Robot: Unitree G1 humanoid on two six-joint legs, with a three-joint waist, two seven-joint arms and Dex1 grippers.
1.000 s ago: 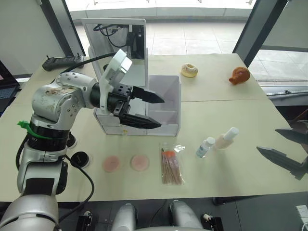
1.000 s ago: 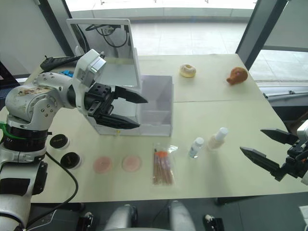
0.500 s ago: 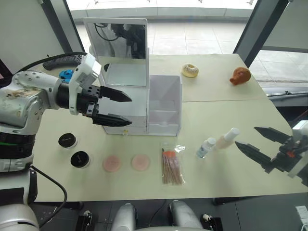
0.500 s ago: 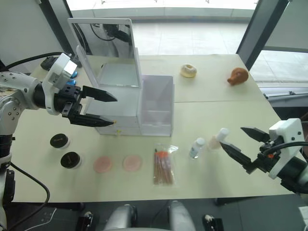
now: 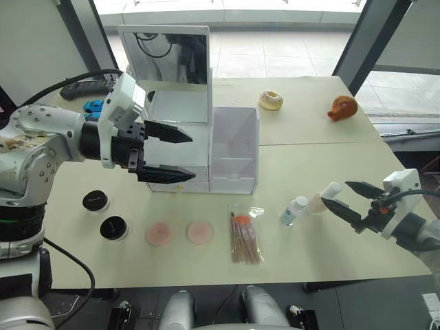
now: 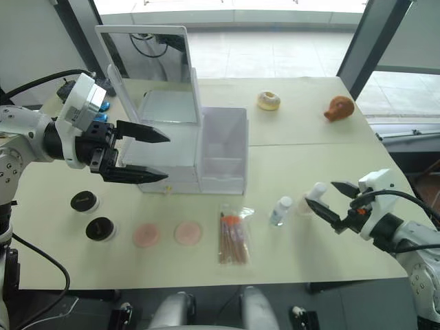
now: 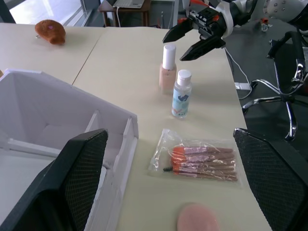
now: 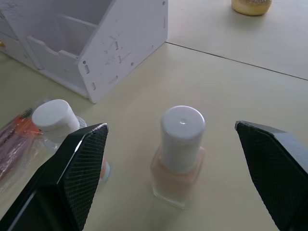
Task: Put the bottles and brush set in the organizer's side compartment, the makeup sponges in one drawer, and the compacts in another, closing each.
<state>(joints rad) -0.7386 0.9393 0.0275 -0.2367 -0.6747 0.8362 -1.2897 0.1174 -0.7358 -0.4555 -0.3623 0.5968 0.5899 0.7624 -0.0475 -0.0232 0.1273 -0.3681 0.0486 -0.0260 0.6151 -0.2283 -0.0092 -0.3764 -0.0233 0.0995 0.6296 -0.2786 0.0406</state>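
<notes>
While right gripper [image 6: 324, 196] hangs spread beside it, peach bottle [image 8: 177, 156] stands upright near desk's right edge, white-capped, translucent; bluish-label bottle [image 8: 60, 128] just beside, partly cut off by finger. Farther, left gripper [image 5: 180, 152] spread before organizer [image 5: 234, 148], drawer fronts partly hidden.

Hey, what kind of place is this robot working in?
Probably an office or lab set up for testing, not a home: a large plain table beside floor-length windows, a swivel office chair on dark flooring, and a power strip at the table's edge.
</notes>
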